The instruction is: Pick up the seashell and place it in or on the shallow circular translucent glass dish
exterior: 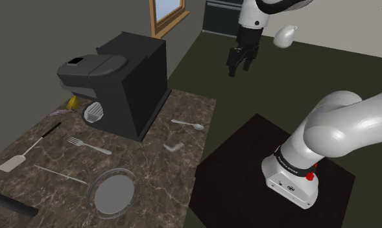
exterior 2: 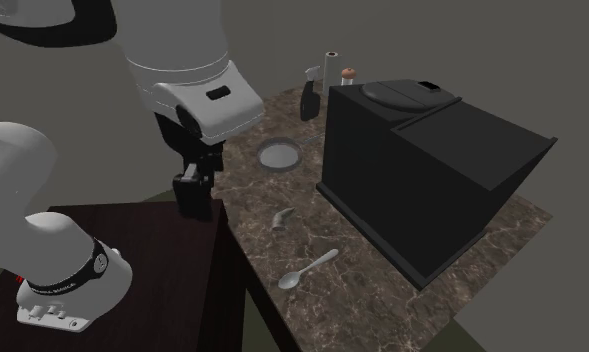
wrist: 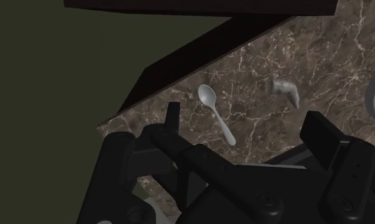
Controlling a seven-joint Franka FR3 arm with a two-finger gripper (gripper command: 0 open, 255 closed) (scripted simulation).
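Observation:
The seashell [exterior: 173, 147] is a small grey curved piece lying on the dark marble table [exterior: 150, 168], between the spoon [exterior: 188, 124] and the round glass dish [exterior: 111, 192] near the table's front edge. My gripper [exterior: 240, 63] hangs open and empty, high in the air off the table's edge, well away from the shell. In the second exterior view the gripper [exterior 2: 194, 190] is above the stand's corner, with the seashell [exterior 2: 280, 218] and the dish [exterior 2: 278, 154] on the table beside it. In the wrist view the seashell [wrist: 284, 89] lies beyond the open gripper [wrist: 246, 124], beside the spoon [wrist: 214, 111].
A big black coffee machine [exterior: 121, 81] stands at the back of the table. A fork [exterior: 89, 145], a spatula [exterior: 24, 154] and a thin rod [exterior: 59, 174] lie towards the shoulder view's left. A bottle [exterior 2: 311, 100] and a paper roll [exterior 2: 332, 65] stand at the far corner. The dark stand [exterior: 248, 155] adjoins the table.

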